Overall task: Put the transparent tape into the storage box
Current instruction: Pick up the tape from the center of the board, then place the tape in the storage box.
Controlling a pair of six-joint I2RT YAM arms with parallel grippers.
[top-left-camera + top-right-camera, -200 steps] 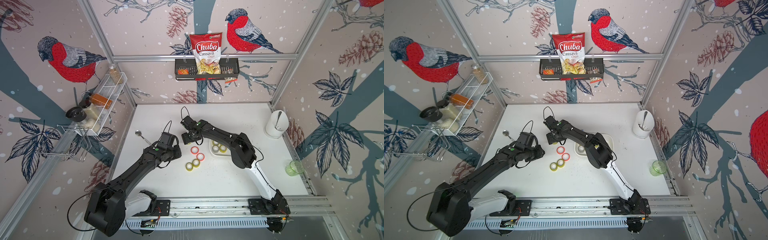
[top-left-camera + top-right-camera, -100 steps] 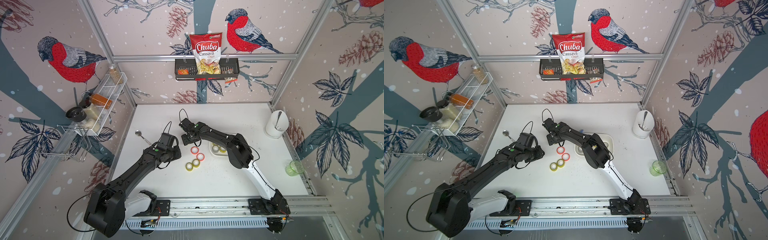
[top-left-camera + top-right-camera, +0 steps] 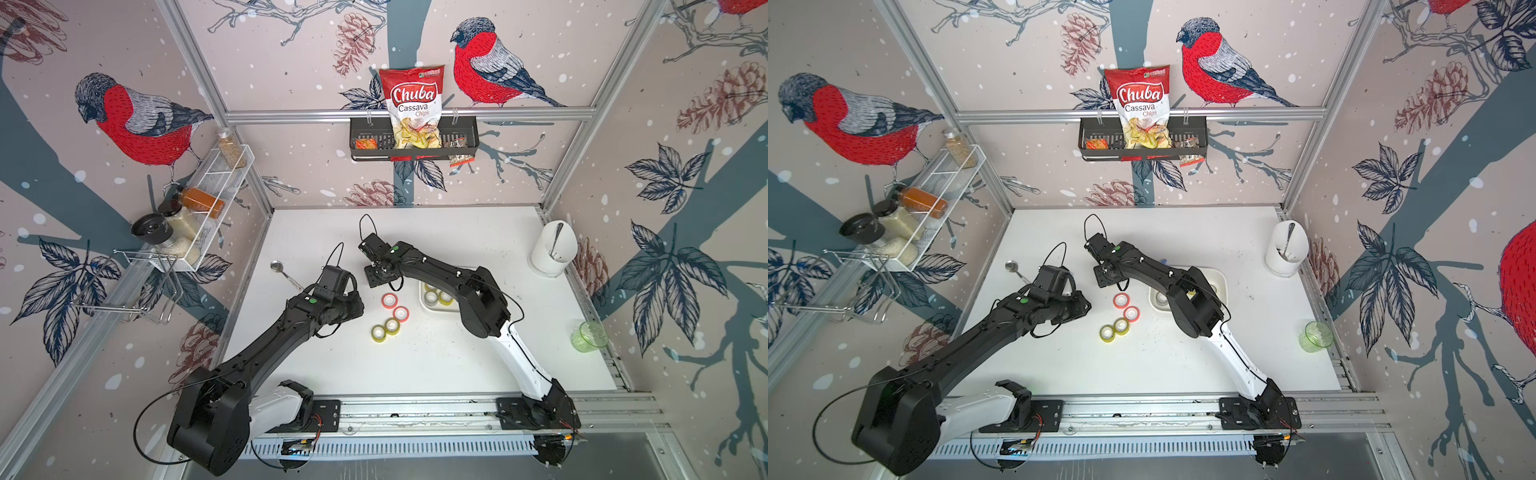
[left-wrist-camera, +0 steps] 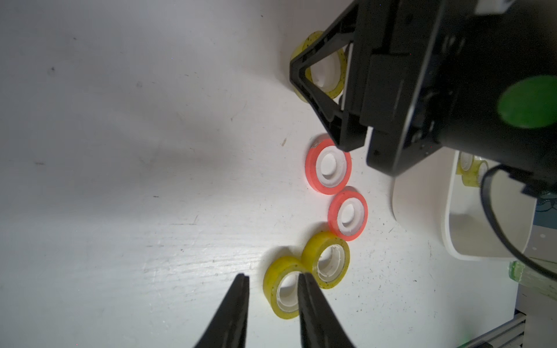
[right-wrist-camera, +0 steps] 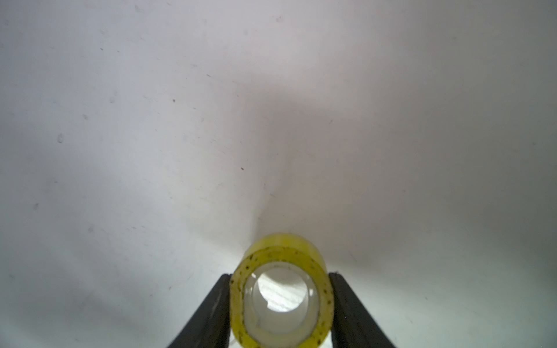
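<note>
White flat tabletop (image 3: 457, 365), dark-specked. On it: shallow white plastic storage tray (image 4: 422, 211). Beside tray: pink tape roll (image 3: 390, 300), second pink roll (image 3: 400, 313), yellow-tinted transparent tape roll (image 3: 392, 326) touching second yellow-tinted roll (image 3: 378, 333). Lone yellow-tinted roll (image 5: 281, 289) apart. Metal spoon (image 3: 286, 276), tall white cylindrical cup (image 3: 546, 262), green glass (image 3: 589, 336) at edges.

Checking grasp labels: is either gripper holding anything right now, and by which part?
Right gripper pinches the yellow-tinted tape roll by opposite sides of its outer wall; whether it is lifted cannot be told. Left gripper holds nothing.
</note>
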